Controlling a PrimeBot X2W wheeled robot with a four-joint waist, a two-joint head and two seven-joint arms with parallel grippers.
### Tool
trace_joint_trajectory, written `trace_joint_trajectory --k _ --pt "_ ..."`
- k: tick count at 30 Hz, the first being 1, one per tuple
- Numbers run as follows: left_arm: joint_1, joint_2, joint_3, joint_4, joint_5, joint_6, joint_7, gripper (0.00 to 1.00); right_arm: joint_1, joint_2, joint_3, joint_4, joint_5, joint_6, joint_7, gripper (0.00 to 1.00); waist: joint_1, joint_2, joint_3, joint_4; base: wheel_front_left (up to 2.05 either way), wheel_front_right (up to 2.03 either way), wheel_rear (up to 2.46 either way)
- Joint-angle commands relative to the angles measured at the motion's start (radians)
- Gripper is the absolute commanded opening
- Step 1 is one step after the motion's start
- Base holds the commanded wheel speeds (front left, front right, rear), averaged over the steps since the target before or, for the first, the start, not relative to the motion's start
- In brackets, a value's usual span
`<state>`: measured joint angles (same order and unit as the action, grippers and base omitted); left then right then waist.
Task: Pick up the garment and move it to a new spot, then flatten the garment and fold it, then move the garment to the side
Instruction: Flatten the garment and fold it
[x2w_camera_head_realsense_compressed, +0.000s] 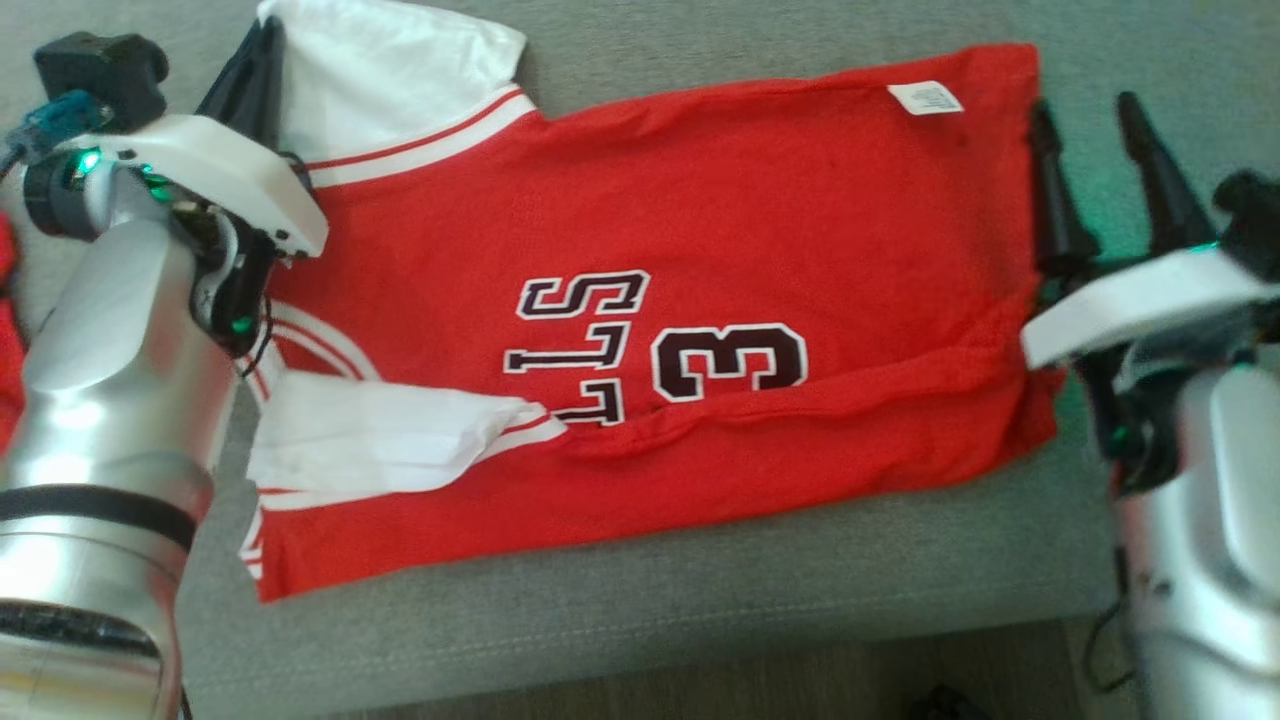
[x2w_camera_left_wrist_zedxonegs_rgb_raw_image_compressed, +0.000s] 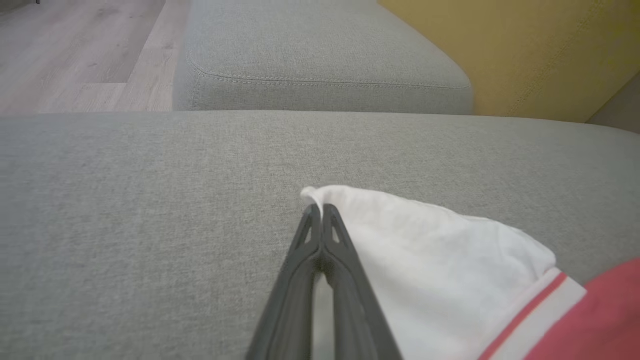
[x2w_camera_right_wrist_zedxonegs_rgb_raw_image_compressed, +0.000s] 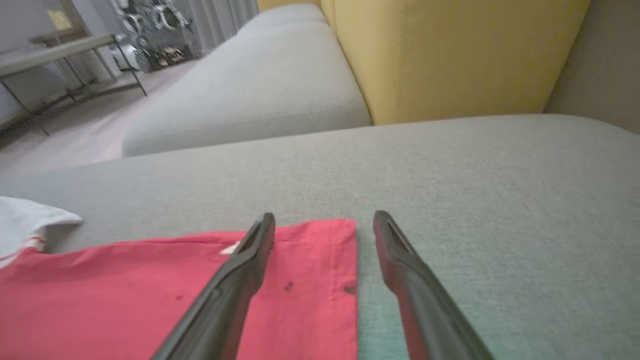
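At the far left, the left gripper (x2w_camera_left_wrist_zedxonegs_rgb_raw_image_compressed: 321, 207) has its two dark fingers pressed together, pinching the garment (x2w_camera_head_realsense_compressed: 700, 250) by the outer corner of the white sleeve (x2w_camera_left_wrist_zedxonegs_rgb_raw_image_compressed: 425, 260); a strip of white cloth shows between the fingers below their tips. The garment, a red jersey with dark numbers and letters, lies spread across the grey sofa cushion (x2w_camera_head_realsense_compressed: 700, 590), neck end toward the left. Its other sleeve (x2w_camera_head_realsense_compressed: 380, 435) is folded in over the red front, and the near long edge is rumpled. A white label (x2w_camera_head_realsense_compressed: 925, 98) sits near the far right corner. At the hem on the right, the right gripper (x2w_camera_right_wrist_zedxonegs_rgb_raw_image_compressed: 325, 220) has its fingers apart, one above the red cloth, the other above bare cushion just beside the hem
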<state>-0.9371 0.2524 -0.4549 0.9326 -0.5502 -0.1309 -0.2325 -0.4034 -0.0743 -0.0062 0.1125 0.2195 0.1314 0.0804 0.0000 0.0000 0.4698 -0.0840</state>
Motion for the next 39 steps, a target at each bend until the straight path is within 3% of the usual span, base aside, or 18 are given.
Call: trace_joint_trajectory --k 1,13,15,16,29,39 --pt "-0.031 0.031 0.013 -0.034 -0.012 0.0 -0.018 0.0 -0.064 -0.042 -0.004 0.052 0.004 -0.001 0.046 1.0 0.0 0.0 -0.002 0.028 0.0 0.0 0.0" --pt "-0.046 -0.013 -0.007 -0.079 -0.028 0.0 -0.029 0.0 -0.257 -0.131 0.023 0.357 0.064 -0.001 0.193 1.0 0.0 0.0 0.008 0.093 0.0 0.0 0.0" --pt "-0.041 -0.012 0.004 -0.101 -0.025 0.0 -0.029 0.0 -0.274 -0.135 0.028 0.385 0.083 -0.001 0.207 0.11 0.0 0.0 0.006 0.098 0.0 0.0 0.0" --pt "-0.037 -0.01 0.011 -0.112 -0.022 0.0 -0.029 0.0 -0.282 -0.136 0.029 0.392 0.093 -0.001 0.205 0.0 0.0 0.0 0.005 0.099 0.0 0.0 0.0" --pt "0.078 0.001 0.175 -0.374 0.059 0.001 -0.029 0.0 -0.285 -0.129 0.058 0.267 0.172 -0.001 0.106 0.0 0.0 0.0 -0.031 0.101 0.0 0.0 0.0" --pt "0.4 -0.027 0.276 -0.727 0.085 0.015 -0.029 0.0 -0.053 -0.106 0.015 0.069 0.287 -0.001 0.165 0.0 0.0 0.0 -0.08 0.107 0.0 0.0 0.0"
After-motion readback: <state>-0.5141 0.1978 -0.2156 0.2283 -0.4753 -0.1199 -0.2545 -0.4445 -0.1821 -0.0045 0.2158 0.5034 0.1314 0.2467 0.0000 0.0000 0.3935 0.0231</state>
